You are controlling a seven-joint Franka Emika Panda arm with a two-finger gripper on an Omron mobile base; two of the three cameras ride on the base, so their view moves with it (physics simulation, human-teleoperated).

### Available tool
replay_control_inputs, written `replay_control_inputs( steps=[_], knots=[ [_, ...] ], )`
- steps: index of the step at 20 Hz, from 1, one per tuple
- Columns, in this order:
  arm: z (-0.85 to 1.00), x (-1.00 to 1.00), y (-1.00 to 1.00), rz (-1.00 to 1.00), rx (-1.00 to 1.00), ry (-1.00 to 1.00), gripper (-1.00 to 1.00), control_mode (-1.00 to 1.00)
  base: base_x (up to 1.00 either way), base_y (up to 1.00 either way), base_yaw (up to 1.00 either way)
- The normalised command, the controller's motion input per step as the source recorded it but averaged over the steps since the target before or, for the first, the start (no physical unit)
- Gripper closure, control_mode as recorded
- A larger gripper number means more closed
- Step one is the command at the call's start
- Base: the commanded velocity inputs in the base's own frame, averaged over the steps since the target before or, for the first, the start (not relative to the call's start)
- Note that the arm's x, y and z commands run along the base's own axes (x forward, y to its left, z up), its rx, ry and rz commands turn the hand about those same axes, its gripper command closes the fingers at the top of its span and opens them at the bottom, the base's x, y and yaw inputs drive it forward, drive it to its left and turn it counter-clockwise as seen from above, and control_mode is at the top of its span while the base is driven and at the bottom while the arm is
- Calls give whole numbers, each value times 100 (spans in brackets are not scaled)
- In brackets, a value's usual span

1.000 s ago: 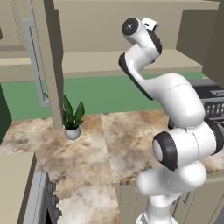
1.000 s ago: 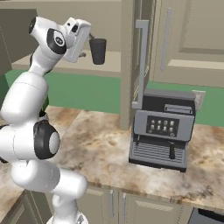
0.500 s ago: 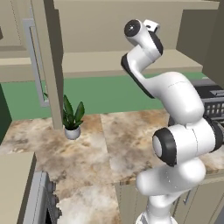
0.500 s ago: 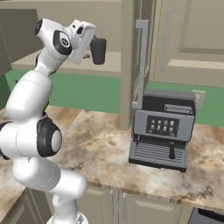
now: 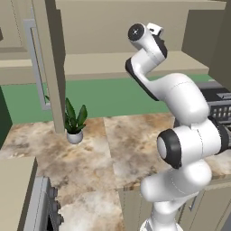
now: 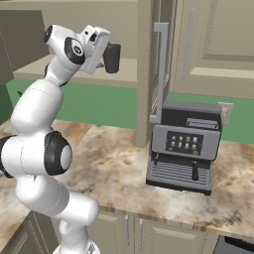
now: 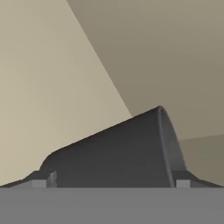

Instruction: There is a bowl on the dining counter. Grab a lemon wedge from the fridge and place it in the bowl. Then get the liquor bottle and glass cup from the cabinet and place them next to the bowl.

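Reaching up into the open cabinet, the white arm carries its pincer level with the plain beige shelf, and the glass cup sits between the fingers. In the right base view the cup is a small dark grey tumbler with straight sides and no handle, standing upright at about 3 o'clock from the hand and just over the shelf; whether its base touches the shelf cannot be told. In the hand view the glass cup lies across the lower half as a dark, smooth, slightly tapering cylinder, its thin rim turned toward 3 o'clock. One finger tip shows at 8 o'clock of it and the other at 4 o'clock, so the jaws stand spread wide with the cup between them; whether the pads actually press its wall cannot be told. Behind the cup are the pale beige inner walls of the cabinet.

Below, in the right base view, a black-and-silver coffee machine stands on the marbled desk, at 5 o'clock from the cup and well apart from it, beside the open cabinet door's long grey handle. In the left base view a small potted plant in a white pot stands on the same desk, at 8 o'clock from the arm's raised wrist.
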Motion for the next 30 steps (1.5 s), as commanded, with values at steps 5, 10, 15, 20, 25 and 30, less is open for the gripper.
replay_control_inputs(
  steps=[5,10,15,20,25,30],
  knots=[
    [-25,6,0,4,0,0,-100,-100,0,0,0],
    [-29,-17,0,2,-1,0,-100,-100,0,0,0],
    [-39,-34,0,0,-1,5,100,-100,0,0,0],
    [-29,-10,0,0,0,5,100,-100,0,0,0],
    [-17,-4,0,0,0,1,100,-100,0,0,0],
    [-12,-19,0,0,0,0,100,-100,0,0,0]
  ],
)
